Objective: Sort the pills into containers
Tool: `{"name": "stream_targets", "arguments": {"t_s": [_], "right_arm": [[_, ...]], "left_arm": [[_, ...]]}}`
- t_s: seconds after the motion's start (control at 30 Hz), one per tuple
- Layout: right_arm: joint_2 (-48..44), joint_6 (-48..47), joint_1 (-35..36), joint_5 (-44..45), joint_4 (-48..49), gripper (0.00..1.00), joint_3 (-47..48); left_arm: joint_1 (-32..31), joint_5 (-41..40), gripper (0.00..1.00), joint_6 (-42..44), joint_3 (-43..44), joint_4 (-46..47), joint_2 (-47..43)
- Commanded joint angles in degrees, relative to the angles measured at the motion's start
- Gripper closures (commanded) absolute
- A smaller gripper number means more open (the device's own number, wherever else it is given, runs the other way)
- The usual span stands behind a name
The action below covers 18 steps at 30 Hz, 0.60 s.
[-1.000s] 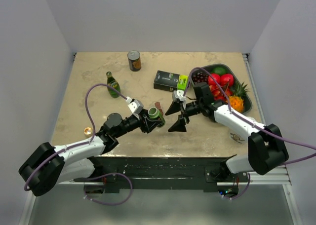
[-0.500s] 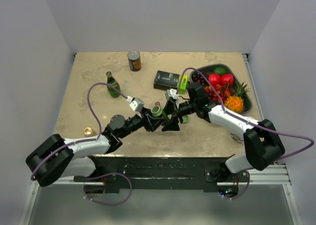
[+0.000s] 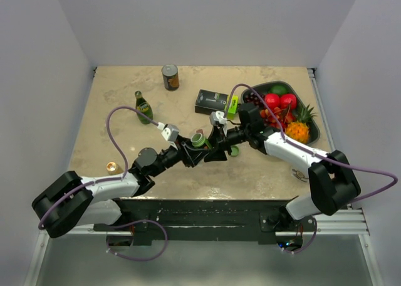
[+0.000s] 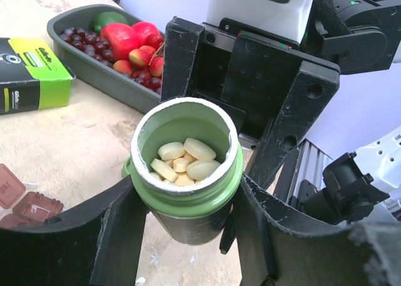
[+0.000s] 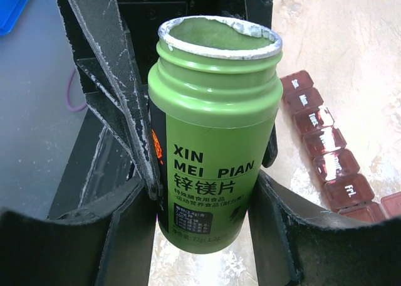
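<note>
A green pill bottle (image 3: 199, 139) with its cap off hangs above the table's middle. Pale yellow pills (image 4: 185, 160) fill the pill bottle (image 4: 188, 201). My left gripper (image 3: 192, 150) is shut on it just under the neck. My right gripper (image 3: 213, 145) comes from the opposite side, and its fingers (image 5: 276, 229) press against the label part of the pill bottle (image 5: 210, 148). The containers (image 5: 326, 149), a maroon strip of small lidded compartments, lie on the table below and beside the bottle, with one end of the containers (image 4: 26, 203) in the left wrist view.
A black-and-lime box (image 3: 216, 101) lies behind the grippers. The dark fruit tray (image 3: 317, 133) sits at the back right. A can (image 3: 170, 76) and a green glass bottle (image 3: 143, 107) stand at the back left. A small brass thing (image 3: 111, 167) lies front left.
My right gripper has moved left to the bottle and closed its wide-open jaws around it. My left gripper has kept its hold and shifted slightly toward the right arm.
</note>
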Motion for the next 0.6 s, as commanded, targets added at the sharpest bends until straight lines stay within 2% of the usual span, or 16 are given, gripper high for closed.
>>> {"name": "stream_targets", "arguments": {"t_s": [0.0, 0.07, 0.1, 0.2, 0.4, 0.57], "right_arm": [[0.4, -0.9, 0.6, 0.3, -2.3, 0.95, 2.5], [0.4, -1.9, 0.6, 0.5, -2.8, 0.96, 2.6], [0.4, -2.3, 0.7, 0.8, -3.6, 0.97, 2.7], [0.3, -3.9, 0.7, 1.4, -5.0, 0.98, 3.0], [-0.1, -4.9, 0.6, 1.3, -6.1, 0.98, 3.1], [-0.2, -5.7, 0.6, 1.4, -6.7, 0.99, 3.0]], "left_arm": [[-0.1, -1.6, 0.59, 1.4, 0.2, 5.8, -2.7], [0.0, -1.1, 0.47, 1.4, 0.1, 5.0, -3.6], [0.0, -1.0, 0.38, 1.4, 0.0, 4.8, -4.1], [0.1, -0.7, 0.26, 1.3, 0.2, 3.4, -5.5], [0.8, 0.7, 0.11, -0.2, 1.3, 1.8, -6.7], [0.9, 1.3, 0.07, -1.5, 1.5, 3.2, -6.8]]}}
